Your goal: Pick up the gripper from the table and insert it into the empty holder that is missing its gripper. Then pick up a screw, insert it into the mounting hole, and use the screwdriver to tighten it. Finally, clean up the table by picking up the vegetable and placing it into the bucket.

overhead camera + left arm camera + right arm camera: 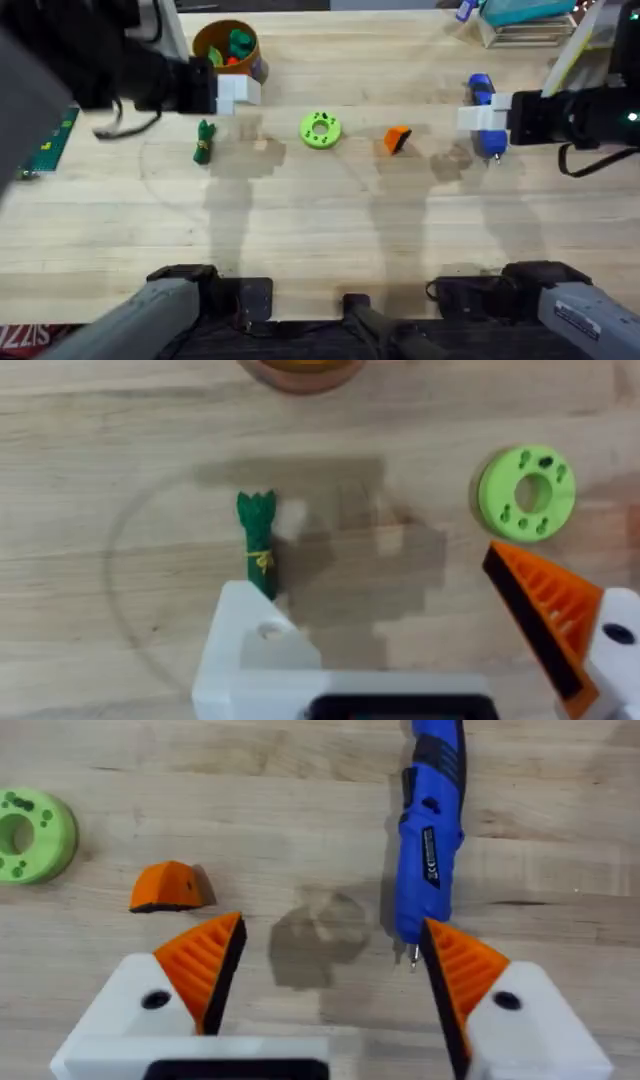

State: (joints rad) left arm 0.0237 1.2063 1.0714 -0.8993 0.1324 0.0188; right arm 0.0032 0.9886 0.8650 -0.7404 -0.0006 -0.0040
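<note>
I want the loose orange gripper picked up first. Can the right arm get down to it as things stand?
Probably yes. The right gripper is open, and the orange gripper lies alone on bare wood beside it, apart from the green disc and the screwdriver. Nothing blocks the way.

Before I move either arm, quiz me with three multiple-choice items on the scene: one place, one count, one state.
1. Where does the loose gripper lie?
A. between the green disc and the screwdriver
B. on top of the green disc
C. under the screwdriver

2. How many fingers of the left end effector carry an orange pad?
A. none
B. one
C. two

3. What is the state of the right end effector?
A. shut on the screwdriver
B. open, holding nothing
C. shut on the gripper

Answers:
1 A, it lies on bare wood between the two in the overhead view.
2 B, one finger bears an orange pad, the other is bare white.
3 B, its fingers stand wide apart with wood between them.
</note>
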